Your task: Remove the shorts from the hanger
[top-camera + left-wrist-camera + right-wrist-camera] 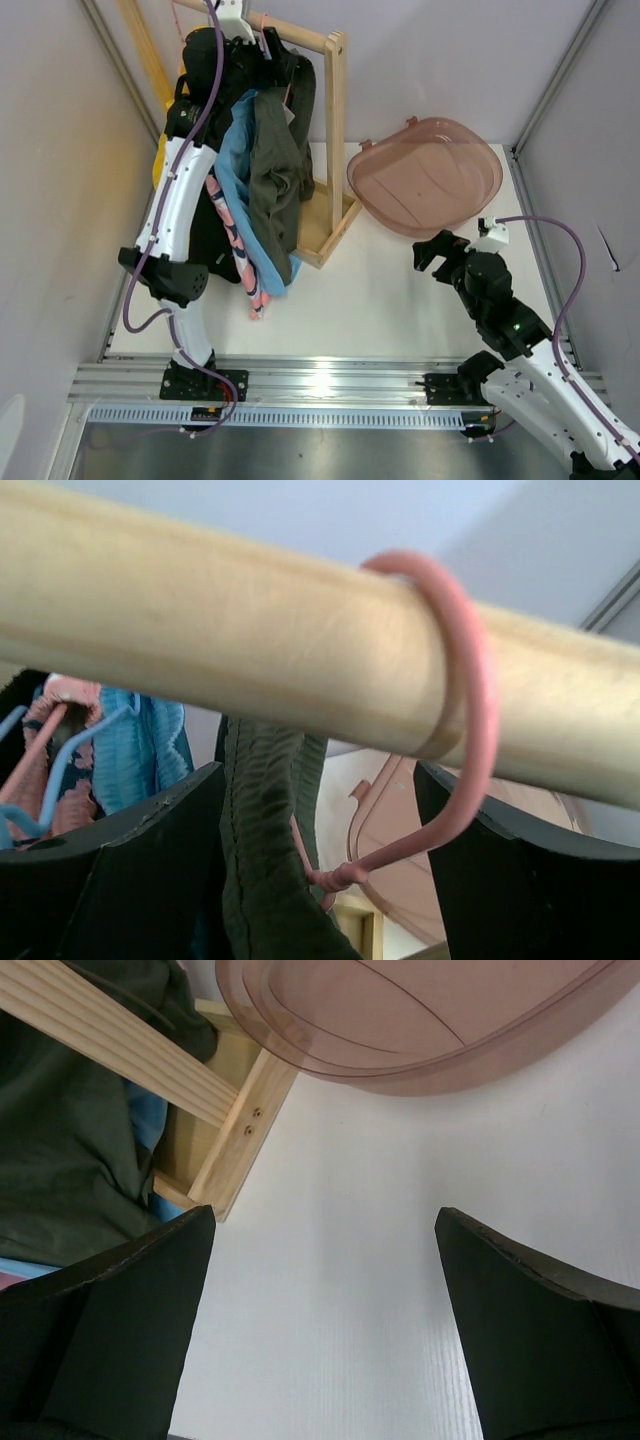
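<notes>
The shorts (262, 820) hang straight down from the pink hanger (472, 720), its hook looped over the rail (200, 630). My left gripper (318, 780) sits just below, spread wide, the shorts between its fingers (120, 870). The right gripper (322, 1225), also spread, is well apart over the table (380, 1290).

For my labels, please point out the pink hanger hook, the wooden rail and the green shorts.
pink hanger hook (478, 680): left wrist view, top curve.
wooden rail (220, 640): left wrist view, front face.
green shorts (275, 170): top external view, hanging fabric.
</notes>
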Controlling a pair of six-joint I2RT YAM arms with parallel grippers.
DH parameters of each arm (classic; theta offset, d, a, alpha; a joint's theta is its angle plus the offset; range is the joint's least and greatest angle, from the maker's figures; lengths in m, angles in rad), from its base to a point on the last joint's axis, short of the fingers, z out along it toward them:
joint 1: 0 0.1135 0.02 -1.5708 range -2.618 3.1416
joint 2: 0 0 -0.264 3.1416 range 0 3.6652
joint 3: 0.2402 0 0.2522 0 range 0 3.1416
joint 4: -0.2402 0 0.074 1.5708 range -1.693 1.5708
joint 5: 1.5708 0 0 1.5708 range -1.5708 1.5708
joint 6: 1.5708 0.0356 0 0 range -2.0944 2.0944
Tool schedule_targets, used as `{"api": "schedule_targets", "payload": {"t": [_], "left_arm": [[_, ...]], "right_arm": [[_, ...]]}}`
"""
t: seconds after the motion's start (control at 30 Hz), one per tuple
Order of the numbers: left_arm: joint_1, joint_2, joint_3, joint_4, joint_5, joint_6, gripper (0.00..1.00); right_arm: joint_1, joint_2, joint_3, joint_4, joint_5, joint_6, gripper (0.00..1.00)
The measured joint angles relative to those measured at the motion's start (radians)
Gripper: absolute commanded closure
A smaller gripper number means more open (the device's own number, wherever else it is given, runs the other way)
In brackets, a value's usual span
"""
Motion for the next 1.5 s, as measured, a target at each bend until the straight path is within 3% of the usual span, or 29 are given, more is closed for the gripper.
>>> {"api": "schedule_targets", "payload": {"t": [0.13, 0.2, 0.4, 0.43, 0.5, 0.53, 0.6, 1.23, 1.5], "left_arm": [[0.000, -0.005, 0.002, 0.026, -0.016, 0.000, 0.21], [0.000, -0.009, 0.002, 0.027, -0.020, 0.000, 0.28], [0.000, -0.041, -0.015, 0.034, -0.043, 0.013, 0.61], [0.000, -0.047, -0.018, 0.035, -0.044, 0.016, 0.74], [-0.001, -0.054, -0.021, 0.035, -0.047, 0.018, 0.81], [-0.002, -0.056, -0.021, 0.035, -0.050, 0.024, 0.93], [-0.003, -0.057, -0.021, 0.038, -0.056, 0.031, 1.00], [-0.033, -0.083, 0.079, -0.032, -0.119, 0.061, 1.00], [-0.035, -0.222, 0.019, -0.050, -0.146, 0.062, 1.00]], "right_arm": [[0.000, -0.005, -0.026, -0.005, 0.000, 0.002, 0.01], [0.000, -0.006, -0.037, -0.010, -0.001, 0.005, 0.01], [0.000, -0.005, -0.049, -0.009, -0.002, 0.008, 0.01], [0.000, -0.005, -0.049, -0.009, -0.002, 0.008, 0.01], [0.000, -0.005, -0.049, -0.008, -0.002, 0.009, 0.01], [0.000, -0.005, -0.051, -0.007, -0.002, 0.009, 0.01], [0.000, -0.005, -0.059, -0.008, -0.002, 0.012, 0.01], [0.001, 0.020, -0.080, 0.067, -0.040, 0.009, 0.01], [0.040, 0.239, 0.101, 0.193, -0.237, -0.064, 0.01]]}}
